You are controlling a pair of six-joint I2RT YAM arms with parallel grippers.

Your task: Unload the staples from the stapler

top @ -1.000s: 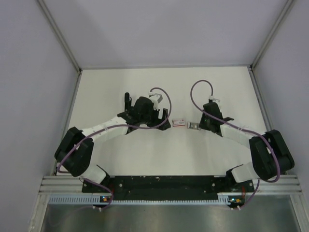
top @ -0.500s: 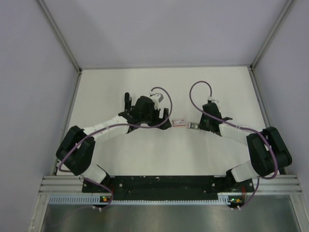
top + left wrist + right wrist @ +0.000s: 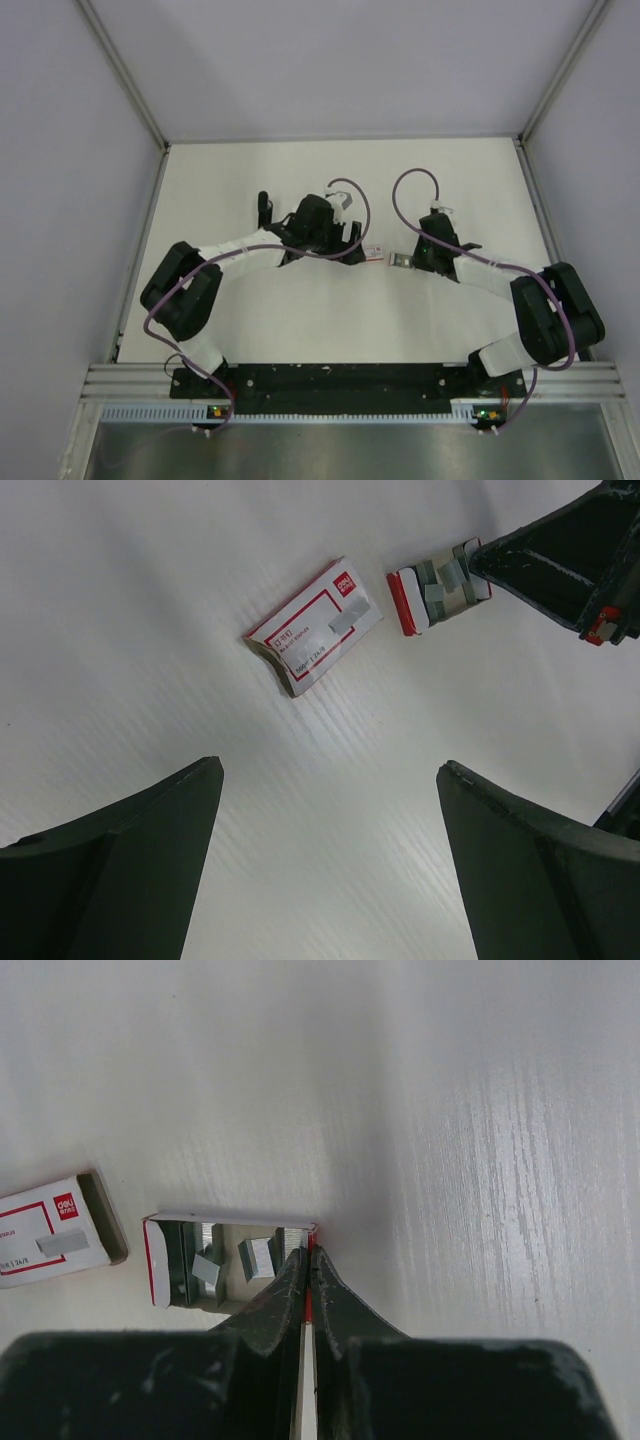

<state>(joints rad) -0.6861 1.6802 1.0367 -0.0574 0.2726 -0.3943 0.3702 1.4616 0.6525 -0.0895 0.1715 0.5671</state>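
Wide-spread left gripper (image 3: pixel 330 770) hovering over the white surface (image 3: pixel 150 600), red-printed box (image 3: pixel 315 627) at its 3 o'clock, right gripper (image 3: pixel 308 1255) pinched on the wall of a small tray (image 3: pixel 157 1265) holding loose staples (image 3: pixel 255 1257), stapler (image 3: pixel 263 207) lying apart, at the left gripper's 10 o'clock from above

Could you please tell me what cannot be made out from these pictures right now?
Stapler: top view only, small and dark beside the left arm; open or loaded, cannot tell.
Staples in the staple tray: right wrist view, the right gripper covers the near side; number unclear.
Box: small print unreadable in the left wrist view; cut by the left edge in the right wrist view.
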